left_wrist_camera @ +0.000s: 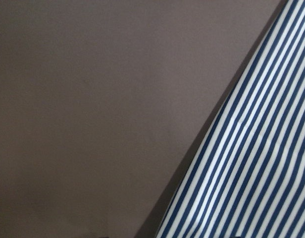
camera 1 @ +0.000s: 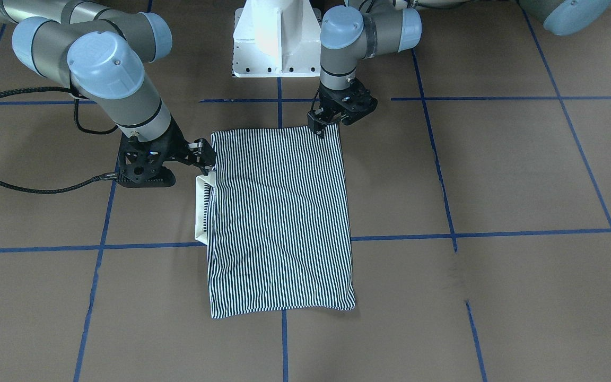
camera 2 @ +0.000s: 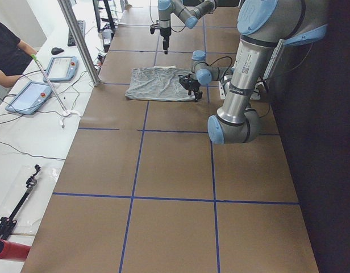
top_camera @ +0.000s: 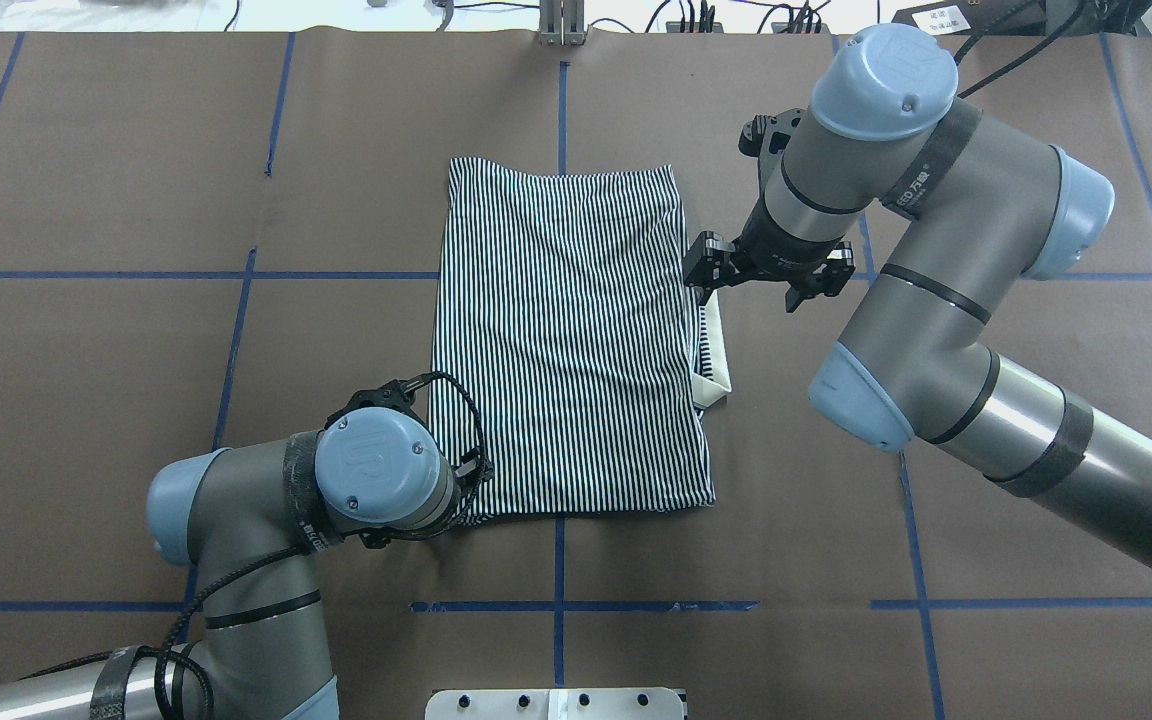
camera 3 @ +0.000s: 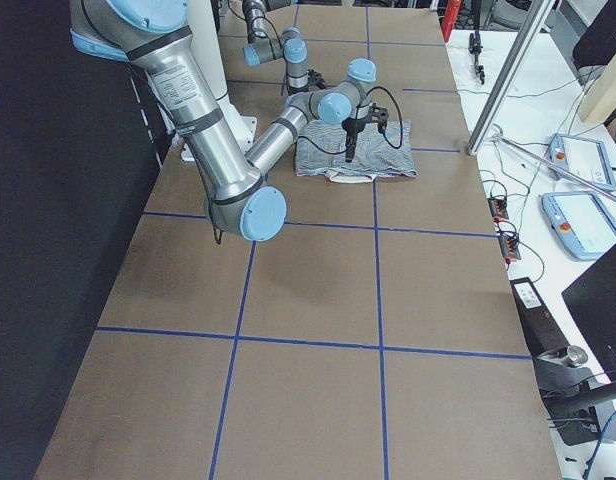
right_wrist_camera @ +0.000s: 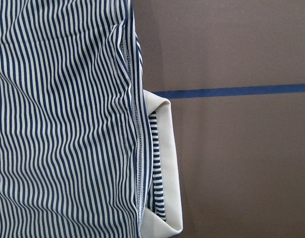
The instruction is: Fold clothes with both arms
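On the brown table (camera 1: 496,170), in the front-facing view, we find the striped polo shirt (camera 1: 279,223) folded into a flat rectangle. Its cream collar (camera 1: 201,212) protrudes from the edge on the robot's right. The right gripper (camera 1: 206,156) sits at that edge, just beside the collar. The left gripper (camera 1: 320,129) meets the shirt's corner on the robot's side. Both are open.

In the overhead view, the left wrist covers its own fingers at that near corner, and the right gripper hangs at the shirt's right edge.

In both side views the shirt lies flat near the two grippers, with detail too small to judge.

The left wrist camera shows table and a striped edge. The right wrist camera shows striped fabric and the collar beside a blue tape line (right_wrist_camera: 231,91).
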{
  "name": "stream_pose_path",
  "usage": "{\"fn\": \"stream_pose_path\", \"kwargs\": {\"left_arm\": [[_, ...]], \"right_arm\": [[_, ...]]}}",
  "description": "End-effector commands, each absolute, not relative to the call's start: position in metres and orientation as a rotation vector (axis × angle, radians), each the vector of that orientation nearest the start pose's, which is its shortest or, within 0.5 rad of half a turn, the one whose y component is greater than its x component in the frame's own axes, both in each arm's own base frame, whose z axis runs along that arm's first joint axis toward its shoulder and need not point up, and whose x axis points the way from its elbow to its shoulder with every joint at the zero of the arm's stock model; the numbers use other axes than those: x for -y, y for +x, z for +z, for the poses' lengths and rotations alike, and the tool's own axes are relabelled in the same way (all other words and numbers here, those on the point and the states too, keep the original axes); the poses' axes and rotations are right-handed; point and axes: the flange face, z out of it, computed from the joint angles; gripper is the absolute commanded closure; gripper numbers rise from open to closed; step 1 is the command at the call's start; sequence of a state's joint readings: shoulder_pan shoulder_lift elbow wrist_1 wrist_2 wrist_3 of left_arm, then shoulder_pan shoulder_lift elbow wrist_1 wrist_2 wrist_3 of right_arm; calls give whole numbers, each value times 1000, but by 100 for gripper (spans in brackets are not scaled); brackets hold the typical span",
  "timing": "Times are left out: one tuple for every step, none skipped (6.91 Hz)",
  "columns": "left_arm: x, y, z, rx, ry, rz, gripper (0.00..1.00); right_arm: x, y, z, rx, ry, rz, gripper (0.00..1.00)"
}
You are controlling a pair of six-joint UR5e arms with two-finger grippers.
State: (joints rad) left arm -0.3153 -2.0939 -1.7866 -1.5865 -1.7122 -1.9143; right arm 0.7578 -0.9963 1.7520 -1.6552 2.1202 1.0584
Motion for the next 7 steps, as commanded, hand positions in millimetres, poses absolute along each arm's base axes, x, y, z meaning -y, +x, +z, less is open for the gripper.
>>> {"fn": "stream_pose_path", "kwargs": {"left_arm": [[312, 574, 269, -764, -150, -571, 69], [312, 574, 262, -768, -149, -570, 90], [311, 575, 262, -765, -149, -565, 100], [311, 572, 256, -776, -147, -560, 100], [310, 570, 255, -781, -146, -554, 100], [310, 565, 252, -792, -143, -548, 100], [310, 560, 249, -802, -118, -495, 100]], "right_arm": [[504, -415, 254, 839, -37, 45, 0], [504, -415, 252, 841, -35, 44, 0], [504, -415, 252, 839, -38, 46, 0], [504, -415, 252, 839, -38, 46, 0], [503, -415, 253, 839, -42, 59, 0], [497, -422, 251, 842, -75, 118, 0], [481, -433, 244, 850, -134, 221, 0]]}}
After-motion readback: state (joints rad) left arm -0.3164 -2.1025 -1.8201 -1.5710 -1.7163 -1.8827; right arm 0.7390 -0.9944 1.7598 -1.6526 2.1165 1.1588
